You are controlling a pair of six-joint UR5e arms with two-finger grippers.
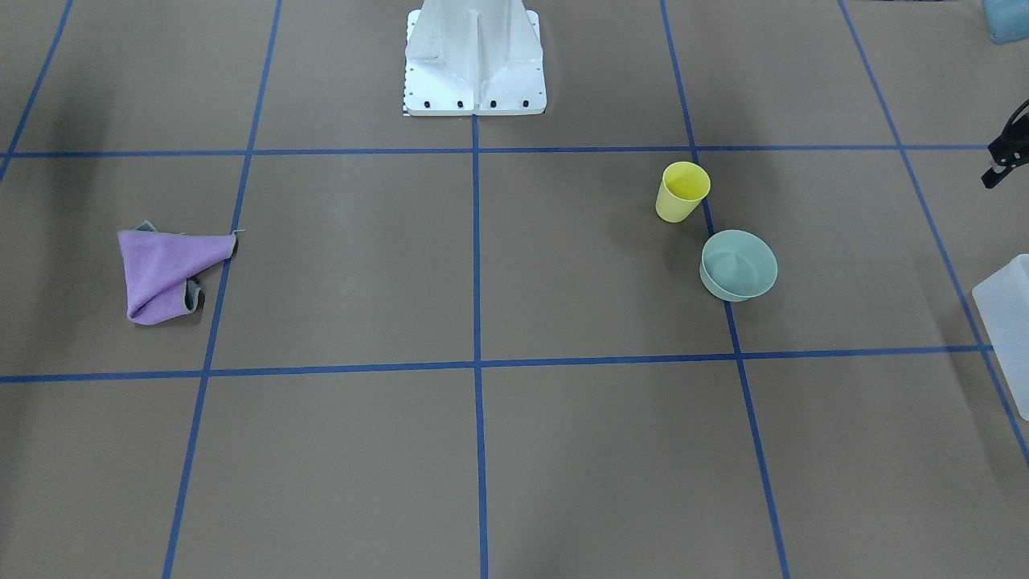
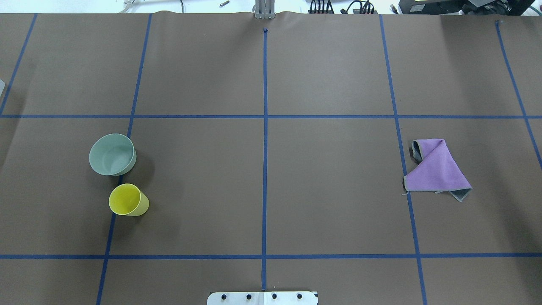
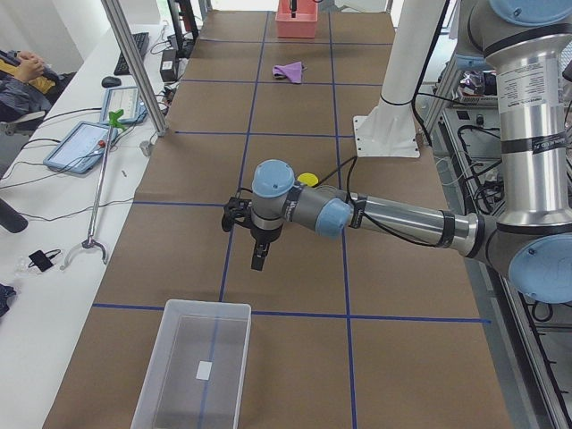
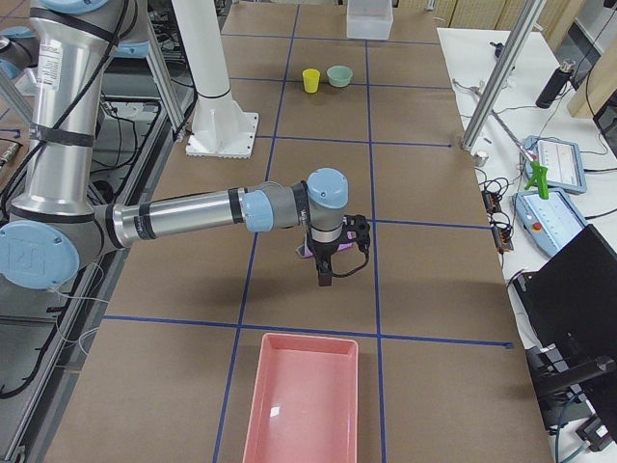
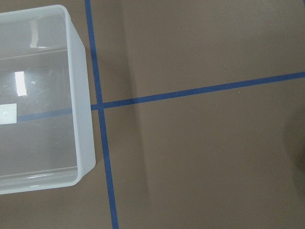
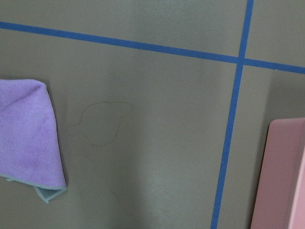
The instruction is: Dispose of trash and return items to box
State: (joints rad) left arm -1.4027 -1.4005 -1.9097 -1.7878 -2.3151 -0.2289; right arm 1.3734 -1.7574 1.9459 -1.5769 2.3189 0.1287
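The yellow cup stands upright on the table's left side, next to the pale green bowl; they also show in the front view as cup and bowl. The translucent white box lies at the table's left end and shows in the left wrist view. My left gripper hangs above the table between the cup and the box, holding nothing visible; I cannot tell whether it is open or shut. My right gripper hovers by the purple cloth; I cannot tell its state.
A pink tray lies at the table's right end, its edge in the right wrist view. The white robot base stands at the robot's edge of the table. The cloth lies crumpled and flat.
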